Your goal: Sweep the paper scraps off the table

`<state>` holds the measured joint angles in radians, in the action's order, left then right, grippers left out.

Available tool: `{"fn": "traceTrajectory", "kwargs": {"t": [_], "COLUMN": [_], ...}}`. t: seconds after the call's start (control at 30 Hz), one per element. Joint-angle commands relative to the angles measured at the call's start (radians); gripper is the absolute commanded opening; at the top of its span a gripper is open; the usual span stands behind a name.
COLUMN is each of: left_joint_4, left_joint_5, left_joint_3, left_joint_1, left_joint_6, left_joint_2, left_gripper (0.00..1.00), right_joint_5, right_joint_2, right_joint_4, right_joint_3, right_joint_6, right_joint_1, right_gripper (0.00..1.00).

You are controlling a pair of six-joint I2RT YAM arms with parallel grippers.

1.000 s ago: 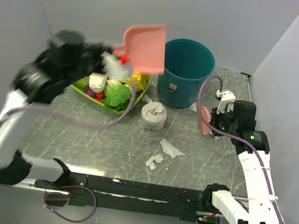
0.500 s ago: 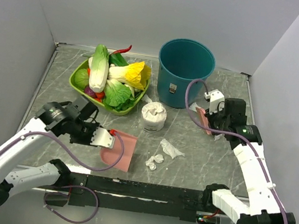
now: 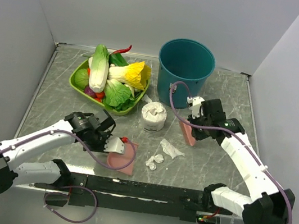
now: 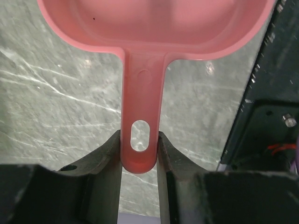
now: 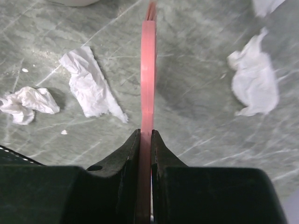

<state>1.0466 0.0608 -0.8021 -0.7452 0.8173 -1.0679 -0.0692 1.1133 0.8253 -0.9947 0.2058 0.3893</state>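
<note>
In the overhead view, the left hand (image 3: pixel 111 143) is clenching the handle of a pink dustpan (image 3: pixel 123 156) in the lower centre of the frame. The pan is lying low on the grey marbled table (image 3: pixel 59 106). From the left wrist, both fingers (image 4: pixel 108 156) are pressing the sides of the handle just beside its hanging hole.

The right hand (image 3: pixel 196 121), right of centre, is clamping a flat pink tool (image 3: pixel 185 131). From the right wrist the tool is showing edge-on, as a thin upright strip pinched tightly between the fingers. Whether its lower edge is touching the table cannot be told.

The paper scraps (image 3: pixel 170 148) are lying on the table between the two hands. One crumpled piece is sitting just below and left of the pink tool, and a smaller cluster is resting lower down, just right of the dustpan's edge. In the right wrist view, more scraps are lying on both sides of the tool.

A white tissue roll (image 3: pixel 153 116) is standing upright at centre. A teal bucket (image 3: pixel 185 72) is standing behind it, and a green tray (image 3: pixel 80 83) of vegetables is sitting at upper left.
</note>
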Motion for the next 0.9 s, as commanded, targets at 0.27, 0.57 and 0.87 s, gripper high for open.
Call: {"fn": "traceTrajectory", "kwargs": {"t": [0.27,0.57,0.87], "left_joint_4": [-0.161,-0.263,-0.342], "left_joint_5": [-0.058,-0.058,0.002], "left_joint_3": [-0.002,-0.038,-0.152], "left_joint_1": [-0.132,-0.19,-0.209], "left_joint_6": [-0.207,-0.26,-0.339], "left_joint_2": [-0.105,-0.21,-0.383], "left_gripper": [0.01,0.01,0.01], "right_joint_5": [-0.141,-0.419,-0.498], "right_joint_2": [0.046,0.098,0.043], "right_joint_4": [0.063,-0.006,-0.011], "right_joint_3": [0.011,0.018,0.034], "right_joint_6": [-0.238,-0.376,-0.359], "right_joint_1": [0.054,0.089,0.094], "right_gripper": [0.0,0.0,0.0]}}
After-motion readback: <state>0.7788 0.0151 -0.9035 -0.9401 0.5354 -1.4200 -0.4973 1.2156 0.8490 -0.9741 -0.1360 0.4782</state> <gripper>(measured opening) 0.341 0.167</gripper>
